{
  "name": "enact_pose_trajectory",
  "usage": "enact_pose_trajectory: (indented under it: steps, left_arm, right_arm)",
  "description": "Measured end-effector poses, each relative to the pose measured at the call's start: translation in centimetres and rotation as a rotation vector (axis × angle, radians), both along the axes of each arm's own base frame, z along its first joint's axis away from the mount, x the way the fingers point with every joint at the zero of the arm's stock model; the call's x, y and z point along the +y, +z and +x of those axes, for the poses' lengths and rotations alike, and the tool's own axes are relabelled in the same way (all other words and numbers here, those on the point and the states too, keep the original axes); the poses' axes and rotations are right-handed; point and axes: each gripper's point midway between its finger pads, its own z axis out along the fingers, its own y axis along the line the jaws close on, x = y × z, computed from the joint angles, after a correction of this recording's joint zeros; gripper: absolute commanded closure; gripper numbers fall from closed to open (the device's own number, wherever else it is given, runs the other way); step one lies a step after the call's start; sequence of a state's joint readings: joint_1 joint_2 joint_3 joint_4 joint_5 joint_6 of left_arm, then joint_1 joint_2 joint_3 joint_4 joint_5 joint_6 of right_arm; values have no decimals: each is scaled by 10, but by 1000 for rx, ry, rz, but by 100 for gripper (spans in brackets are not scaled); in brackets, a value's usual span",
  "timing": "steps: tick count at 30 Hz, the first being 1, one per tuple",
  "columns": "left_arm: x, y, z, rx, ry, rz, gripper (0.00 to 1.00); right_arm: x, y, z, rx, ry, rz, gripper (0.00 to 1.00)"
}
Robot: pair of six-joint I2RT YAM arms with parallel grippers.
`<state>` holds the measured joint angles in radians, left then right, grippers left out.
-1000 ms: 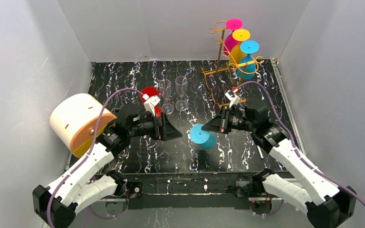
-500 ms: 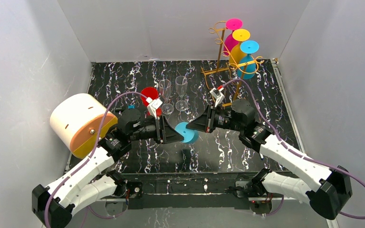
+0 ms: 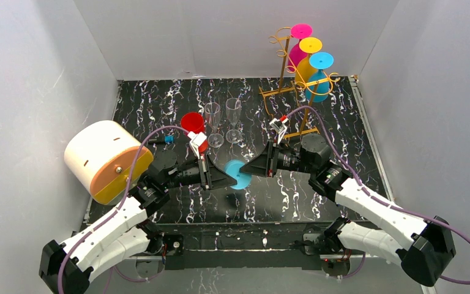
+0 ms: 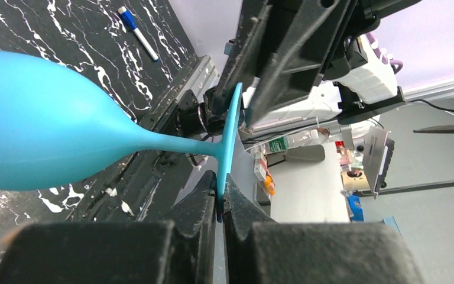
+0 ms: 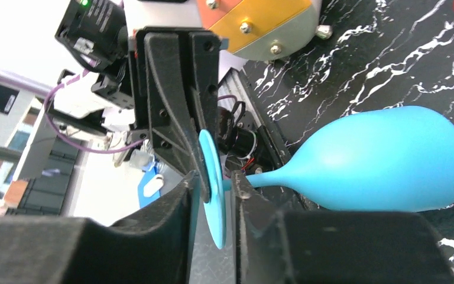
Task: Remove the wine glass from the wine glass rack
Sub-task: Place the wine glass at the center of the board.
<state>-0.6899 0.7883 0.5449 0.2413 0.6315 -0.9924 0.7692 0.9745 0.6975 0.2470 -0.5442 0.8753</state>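
Note:
A blue wine glass [image 3: 238, 174] hangs upside down above the middle of the table, between my two grippers. My left gripper [image 4: 220, 195] is shut on the edge of the glass's flat foot [image 4: 230, 136], and the bowl [image 4: 35, 124] points to the left in that view. My right gripper [image 5: 213, 183] straddles the same foot [image 5: 214, 204] from the opposite side; it is open, with a gap showing beside the disc. The gold wine glass rack [image 3: 284, 79] stands at the back right. A pink [image 3: 298, 46], a yellow [image 3: 306, 61] and a blue glass [image 3: 319, 79] hang on it.
A white and orange cylinder [image 3: 101, 159] lies at the left edge. A red cup [image 3: 193, 122] and two clear flutes [image 3: 213, 122] [image 3: 234, 119] stand behind the grippers. A blue-capped pen [image 4: 136, 32] lies on the black marbled table [image 3: 318, 196]. White walls enclose three sides.
My right arm carried the blue glass leftward to meet my left gripper. The left jaws shut on its foot, and the right jaws then loosened.

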Motion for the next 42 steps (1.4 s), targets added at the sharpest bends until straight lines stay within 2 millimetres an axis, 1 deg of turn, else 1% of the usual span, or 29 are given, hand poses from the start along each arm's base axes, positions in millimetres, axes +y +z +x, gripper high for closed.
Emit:
enact_pose_trajectory:
  steps: [1,2,4,5,6,7,8,9,11,12,13,14,18,21,26,29,31,34,38,40,41,42]
  left_arm:
    - [-1,1,-1,-3,-6,-5,100]
    - [-1,2,0,-7,-8,-6,100]
    - [-2,2,-2,-10,-23,-4,100]
    - [-3,4,-3,-15,-33,-5,100]
    - [-3,6,-3,-23,-38,-4,100]
    - [-2,5,-4,-19,-43,3,93]
    - [-2,4,-4,-20,-43,7,78]
    - [-2,5,-5,-22,-46,10,68]
    - [-2,7,-4,-36,-43,14,52]
    - [-2,8,-4,-40,-44,13,46]
    - [-2,8,-4,-42,-44,14,43]
    - [-2,7,-4,-40,-45,15,42]
    - [-2,7,-5,-24,-52,14,43]
    - [-3,6,-7,-5,-64,14,53]
    - [-4,4,-7,18,-66,18,59]
    - [-5,3,-5,29,-63,21,69]
    - [-6,2,-3,35,-54,22,72]
    - [-7,5,1,25,-38,11,79]
    - [-8,10,3,11,-31,-7,84]
    - [-9,12,3,7,-33,-13,90]
    - [-9,12,2,5,-34,-14,96]
    - [-9,12,2,6,-34,-14,100]
  right_arm:
    - [0,2,-3,-2,20,10,68]
    - [1,2,-6,-5,37,15,74]
    - [2,4,-11,-7,73,23,95]
    - [3,2,-12,-8,84,20,99]
    - [3,-1,-11,-6,91,13,99]
    - [4,-2,-12,-6,97,10,99]
    - [4,-2,-11,-14,97,8,99]
    - [4,-2,-11,-22,96,8,99]
    - [3,-1,-10,-33,90,5,99]
    - [3,-1,-10,-39,85,5,99]
    - [3,-1,-9,-43,81,6,99]
    - [3,0,-9,-47,76,7,99]
    - [3,-1,-3,-68,50,2,99]
    - [3,0,1,-85,32,1,99]
    - [4,4,2,-104,28,15,99]
    - [4,7,3,-118,27,28,99]
    - [4,9,3,-124,28,34,99]
    - [5,11,3,-127,28,41,99]
    - [5,11,1,-123,37,44,99]
    - [5,11,0,-121,42,45,99]
    - [5,11,0,-120,45,45,99]
    - [5,11,-1,-119,49,45,98]
